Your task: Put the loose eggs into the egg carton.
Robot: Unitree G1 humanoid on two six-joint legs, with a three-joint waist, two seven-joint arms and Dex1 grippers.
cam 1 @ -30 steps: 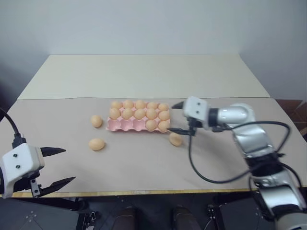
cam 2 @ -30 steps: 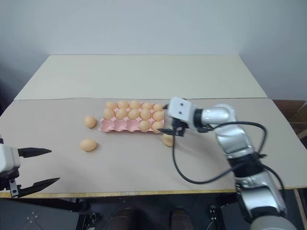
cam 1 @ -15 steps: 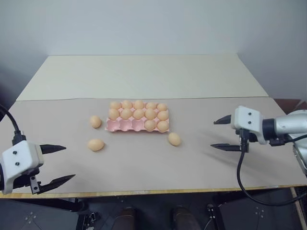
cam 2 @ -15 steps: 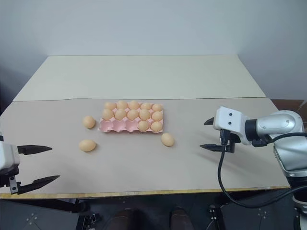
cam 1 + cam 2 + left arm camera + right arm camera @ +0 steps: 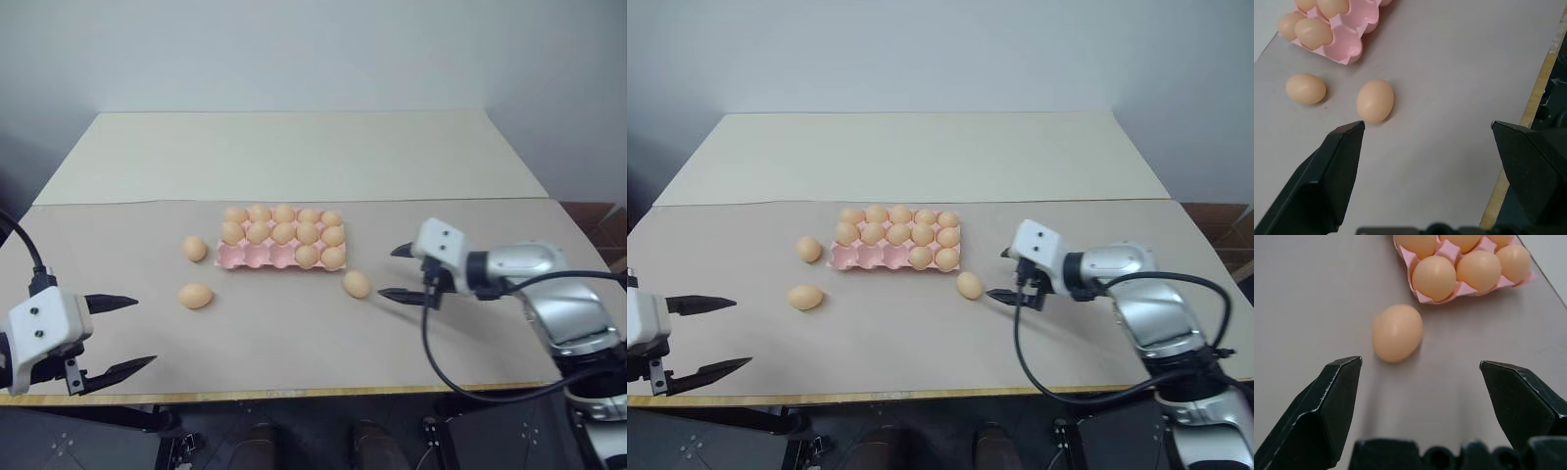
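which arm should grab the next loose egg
Right, probably. The right gripper is open and just beside the egg near the carton. The left gripper, also open, hangs farther from its nearest egg.

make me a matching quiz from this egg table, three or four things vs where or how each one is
Things
1. pink moulded egg carton
2. pale tan egg right of the carton
3. left gripper
4. right gripper

States
A. open, just right of a loose egg
B. three near-row cups empty
C. open, near the table's front left edge
D. lying on the table, ungripped

Pairs: 1-B, 2-D, 3-C, 4-A
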